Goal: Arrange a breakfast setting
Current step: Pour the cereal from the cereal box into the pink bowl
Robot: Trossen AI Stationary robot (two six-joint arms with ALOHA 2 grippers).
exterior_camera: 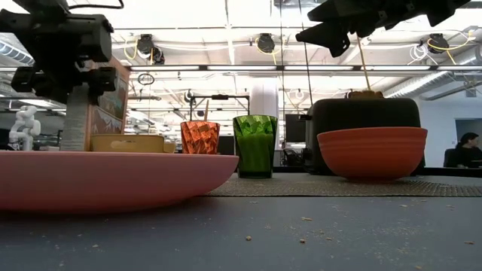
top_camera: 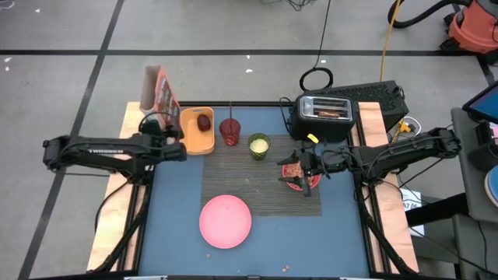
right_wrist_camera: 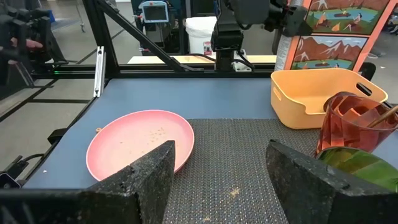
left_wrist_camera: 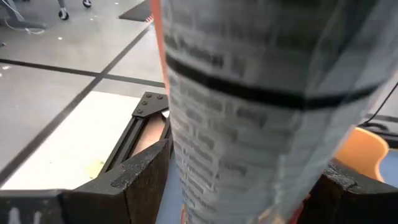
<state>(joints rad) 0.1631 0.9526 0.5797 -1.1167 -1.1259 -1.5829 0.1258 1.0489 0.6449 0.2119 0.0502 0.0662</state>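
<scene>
Breakfast setting on a blue surface (top_camera: 175, 210), with the dark placemat (top_camera: 257, 175) as landmark. The pink plate (top_camera: 226, 221) lies at the mat's near left corner, overlapping its edge; crumbs dot the plate. The pink-red bowl (top_camera: 298, 180) sits on the mat's right part with brown cereal (top_camera: 293, 169) inside it. The red tumbler (top_camera: 229, 131) and the green cup (top_camera: 258, 146) stand side by side at the mat's far edge, the tumbler partly off the mat, a thin stick rising from it. Just left of the tumbler a yellow bin (top_camera: 196, 131) holds the dark-red fruit (top_camera: 204, 122). A black toaster (top_camera: 324, 117) stands beyond the mat's far right corner, something brown in its slots.

Left gripper (top_camera: 177, 141): at the bin's left side, jaws set well apart and closed on a printed box (top_camera: 159, 89), which stands upright beside the bin; in the left wrist view the box (left_wrist_camera: 249, 112) fills the gap between both fingers (left_wrist_camera: 134, 180).

Right gripper (top_camera: 299, 165): hovering over the bowl, above the mat's right part; jaws partly open, nothing between them in the right wrist view, where the plate (right_wrist_camera: 140, 146) and mat show through the gap
</scene>
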